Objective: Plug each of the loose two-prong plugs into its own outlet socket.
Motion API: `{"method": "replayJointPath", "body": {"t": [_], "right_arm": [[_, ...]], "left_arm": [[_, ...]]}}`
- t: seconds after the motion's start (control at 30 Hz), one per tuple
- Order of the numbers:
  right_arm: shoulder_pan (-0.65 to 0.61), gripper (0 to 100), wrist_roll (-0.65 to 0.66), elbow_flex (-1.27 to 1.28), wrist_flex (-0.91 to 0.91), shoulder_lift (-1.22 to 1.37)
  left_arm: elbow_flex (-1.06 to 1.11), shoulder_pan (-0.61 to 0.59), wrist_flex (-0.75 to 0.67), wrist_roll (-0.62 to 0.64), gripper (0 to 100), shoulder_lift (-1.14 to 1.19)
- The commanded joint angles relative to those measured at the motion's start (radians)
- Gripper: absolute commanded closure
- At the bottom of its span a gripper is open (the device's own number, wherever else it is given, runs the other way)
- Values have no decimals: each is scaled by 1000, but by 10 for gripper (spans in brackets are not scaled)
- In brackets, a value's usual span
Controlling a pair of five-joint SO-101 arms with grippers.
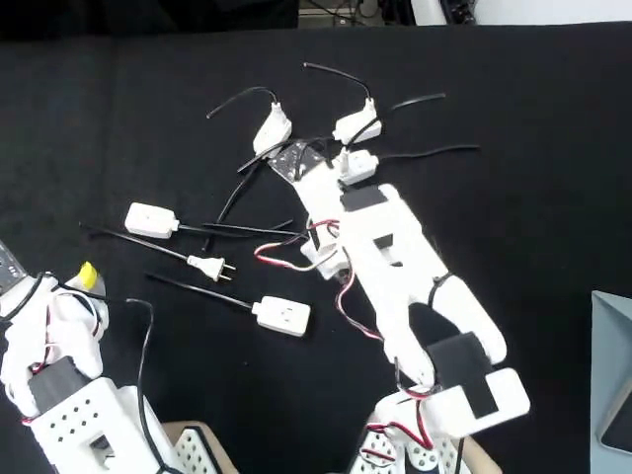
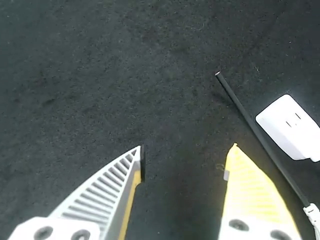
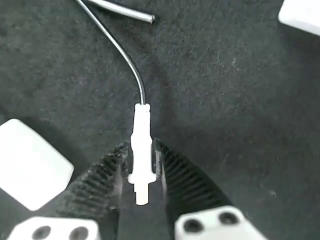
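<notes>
My right gripper (image 3: 142, 172) is shut on a slim white plug (image 3: 141, 145) whose black cord (image 3: 125, 60) curves away over the black cloth. In the high view this gripper (image 1: 289, 153) sits near the centre of the table with the held plug (image 1: 273, 130) at its tip. A loose two-prong plug (image 1: 207, 266) lies left of centre, between two white outlet sockets (image 1: 150, 219) (image 1: 283, 315). My left gripper (image 2: 182, 167) hangs open over bare cloth near the front left (image 1: 87, 275), with a white socket (image 2: 290, 127) and a cord (image 2: 255, 130) just beyond its yellow finger (image 2: 247, 190).
Two more white pieces with cords (image 1: 357, 126) (image 1: 357, 165) lie beside the right gripper. A white block (image 3: 27, 170) sits close to the right fingers. Black cords (image 1: 237, 229) cross the table's middle. A grey bin (image 1: 612, 375) stands at the right edge.
</notes>
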Motion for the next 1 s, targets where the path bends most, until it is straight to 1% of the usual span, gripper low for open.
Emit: {"method": "replayJointPath", "body": {"t": [0.0, 0.17, 0.27, 0.4, 0.6, 0.77, 0.97], "right_arm": [[5, 987, 3, -30, -35, 67], [3, 986, -61, -120, -28, 228], [-5, 986, -66, -173, 14, 291], [-8, 986, -66, -228, 89, 308], [-3, 986, -63, -245, 109, 303], [-9, 987, -58, -246, 157, 180], [-43, 987, -61, -199, 198, -133]], "left_arm": [[-7, -27, -9, 3, 731, -9], [-7, -30, -9, 2, 730, -9], [-7, -31, -9, 0, 730, -9], [-7, -31, -9, 0, 730, -9], [-7, -31, -9, 0, 731, -9], [-2, -24, -14, 0, 732, -9], [-4, -19, -17, 5, 730, -9]]}}
